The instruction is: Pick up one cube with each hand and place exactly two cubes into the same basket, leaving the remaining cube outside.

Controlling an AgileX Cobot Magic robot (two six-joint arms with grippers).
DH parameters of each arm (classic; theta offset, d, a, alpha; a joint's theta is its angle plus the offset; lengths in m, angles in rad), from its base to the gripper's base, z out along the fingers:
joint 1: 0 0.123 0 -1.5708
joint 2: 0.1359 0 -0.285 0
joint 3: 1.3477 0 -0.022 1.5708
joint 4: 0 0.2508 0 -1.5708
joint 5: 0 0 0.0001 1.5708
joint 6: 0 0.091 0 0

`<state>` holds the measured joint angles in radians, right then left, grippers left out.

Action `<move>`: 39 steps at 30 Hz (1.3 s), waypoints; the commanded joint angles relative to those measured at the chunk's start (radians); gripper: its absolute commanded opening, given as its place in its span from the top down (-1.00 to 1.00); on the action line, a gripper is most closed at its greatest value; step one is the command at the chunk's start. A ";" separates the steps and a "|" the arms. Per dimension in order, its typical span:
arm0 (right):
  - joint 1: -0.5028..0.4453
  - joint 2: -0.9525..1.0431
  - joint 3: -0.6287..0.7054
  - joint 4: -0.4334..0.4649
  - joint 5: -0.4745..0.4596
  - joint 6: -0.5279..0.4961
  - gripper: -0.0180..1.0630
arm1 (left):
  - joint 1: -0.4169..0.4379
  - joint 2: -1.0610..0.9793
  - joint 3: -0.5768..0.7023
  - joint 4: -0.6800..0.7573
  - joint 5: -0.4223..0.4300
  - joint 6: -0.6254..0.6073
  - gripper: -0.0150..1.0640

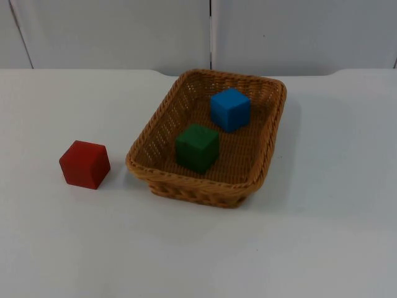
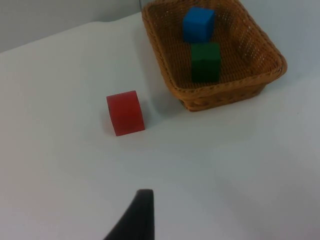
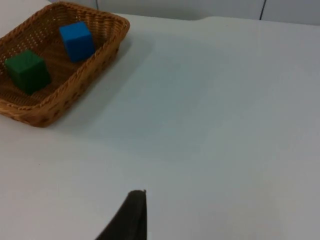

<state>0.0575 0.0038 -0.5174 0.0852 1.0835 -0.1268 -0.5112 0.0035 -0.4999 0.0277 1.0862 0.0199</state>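
A woven brown basket (image 1: 198, 186) sits at mid-table with a blue cube (image 1: 230, 109) toward its far end and a green cube (image 1: 197, 148) toward its near end. A red cube (image 1: 85, 164) rests on the white table to the basket's left, apart from it. My left gripper (image 2: 135, 220) hovers back from the red cube (image 2: 125, 113), looking over it toward the basket (image 2: 225, 95). My right gripper (image 3: 131, 217) hangs over bare table well to the right of the basket (image 3: 60, 100), where the blue cube (image 3: 77, 41) and green cube (image 3: 28, 71) lie. Neither gripper holds anything.
The grey partition wall (image 1: 211, 31) closes the table's far edge just behind the basket. White table top (image 1: 335, 205) stretches wide on the right and in front of the basket.
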 commanded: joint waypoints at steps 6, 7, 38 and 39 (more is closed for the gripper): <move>-0.011 -0.004 0.000 -0.001 -0.001 0.003 -0.98 | 0.001 -0.004 0.005 0.007 -0.011 -0.008 -0.97; -0.013 -0.004 0.000 -0.001 -0.001 0.003 -0.98 | 0.001 -0.004 0.005 0.007 -0.011 -0.008 -0.97; -0.013 -0.004 0.000 -0.001 -0.001 0.003 -0.98 | 0.376 -0.004 0.005 0.007 -0.011 -0.008 -0.97; -0.013 -0.004 0.000 -0.001 -0.001 0.003 -0.98 | 0.393 -0.004 0.005 0.007 -0.011 -0.008 -0.97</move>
<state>0.0508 0.0038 -0.5174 0.0852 1.0835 -0.1268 -0.1433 0.0035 -0.4999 0.0297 1.0862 0.0199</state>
